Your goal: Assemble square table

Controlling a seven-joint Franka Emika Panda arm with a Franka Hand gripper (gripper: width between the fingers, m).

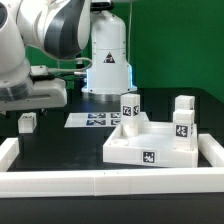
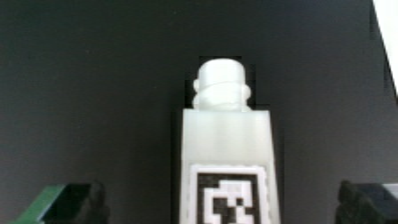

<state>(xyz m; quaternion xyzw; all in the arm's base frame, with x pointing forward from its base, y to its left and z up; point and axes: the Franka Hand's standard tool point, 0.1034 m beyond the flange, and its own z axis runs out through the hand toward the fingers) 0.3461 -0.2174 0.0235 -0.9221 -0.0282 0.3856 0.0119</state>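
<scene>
The white square table top [image 1: 140, 148] lies at the exterior view's right with three tagged block legs [image 1: 130, 105] standing in its corner sockets. The fourth leg [image 1: 27, 122] lies alone on the black table at the exterior view's left, under my arm. In the wrist view this leg [image 2: 222, 150] lies lengthwise, with its rounded peg away from the camera and its tag near the camera. My gripper [image 2: 214, 200] is open. Its dark fingertips [image 2: 63, 205] stand on either side of the leg, apart from it. In the exterior view the gripper [image 1: 28, 110] is just above the leg.
The marker board [image 1: 92, 119] lies in the middle toward the back. A low white border rail [image 1: 100, 181] runs along the front and both sides. The robot's white base [image 1: 107, 60] stands behind the marker board.
</scene>
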